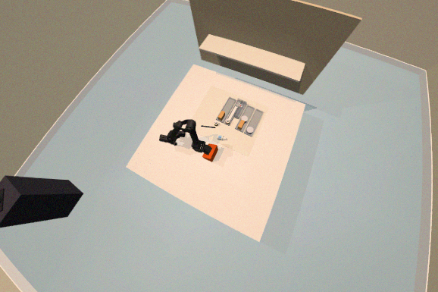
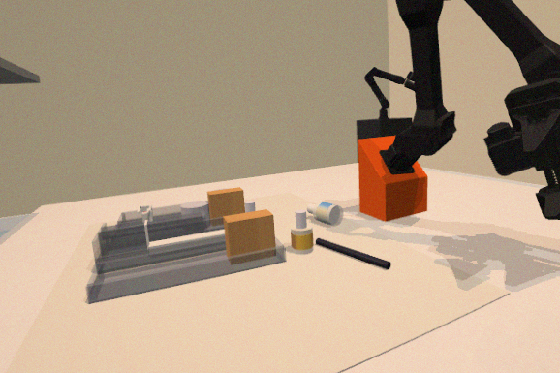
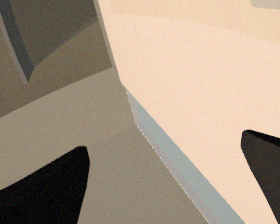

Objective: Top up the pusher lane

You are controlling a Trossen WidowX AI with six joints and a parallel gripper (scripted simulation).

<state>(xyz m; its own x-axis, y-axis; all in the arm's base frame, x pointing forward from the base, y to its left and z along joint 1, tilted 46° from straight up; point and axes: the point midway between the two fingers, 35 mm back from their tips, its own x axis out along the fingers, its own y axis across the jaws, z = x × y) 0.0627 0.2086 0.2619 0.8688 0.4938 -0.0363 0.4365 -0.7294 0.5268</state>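
Observation:
Two small loose jars are on the mat. The jar with an amber label (image 1: 217, 124) (image 2: 301, 240) and white cap stands upright in front of the rack. The jar with a blue and cream label (image 1: 220, 137) (image 2: 326, 212) lies on its side nearer the orange mount. The sprung lane shows a long white strip (image 1: 233, 113) (image 2: 186, 241). A jar (image 1: 227, 122) sits at its front end; only a white cap (image 2: 249, 205) shows behind an orange-brown block, its label hidden. My gripper (image 3: 168, 148) is wide open and empty, away from the jars and rack.
Orange-brown blocks (image 1: 221, 115) (image 2: 249, 239) stand in neighbouring lanes, as do pale round items (image 1: 250, 130). A black rod (image 1: 208, 127) (image 2: 353, 254) lies near the amber-label jar. The arm rises from an orange mount (image 1: 209, 157) (image 2: 373, 195). A tall panel (image 1: 273, 20) stands behind the table.

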